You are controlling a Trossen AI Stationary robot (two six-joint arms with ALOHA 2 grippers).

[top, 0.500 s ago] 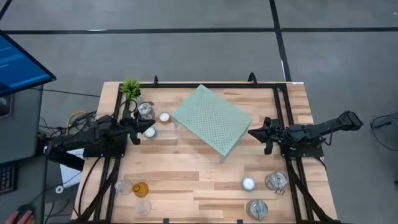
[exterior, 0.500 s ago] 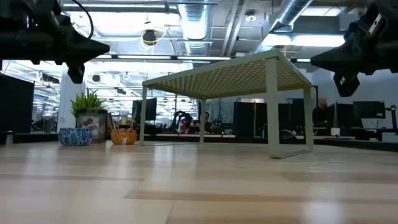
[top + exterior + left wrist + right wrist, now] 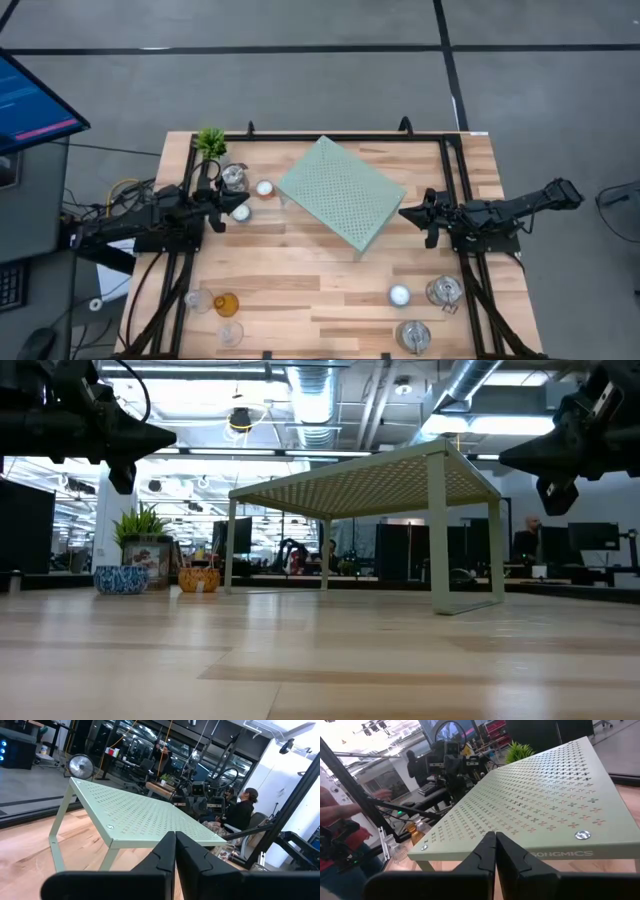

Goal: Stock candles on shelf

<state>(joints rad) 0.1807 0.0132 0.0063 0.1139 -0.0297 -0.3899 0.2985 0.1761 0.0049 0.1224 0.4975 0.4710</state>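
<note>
Peeking past the left gripper [image 3: 175,851], fingers pressed together on nothing, the shelf [image 3: 341,192] sits just ahead, its far legs hidden. Right gripper [image 3: 495,851], likewise closed and empty, faces it from the opposite side. Shelf lies diagonally, long axis slanting between them. Candles [image 3: 241,212] cluster beside the left gripper; more [image 3: 399,295] sit toward the table's front edge, on the right.

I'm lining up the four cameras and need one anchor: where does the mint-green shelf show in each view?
High view: shelf at the table's middle, turned diagonally, nothing on it.
Low view: right of centre, standing on its legs.
Left wrist view: across the middle, beyond the shut left gripper.
Right wrist view: fills the middle and right, beyond the shut right gripper.
Shared landmark: green plant by the shelf's far corner.
</note>
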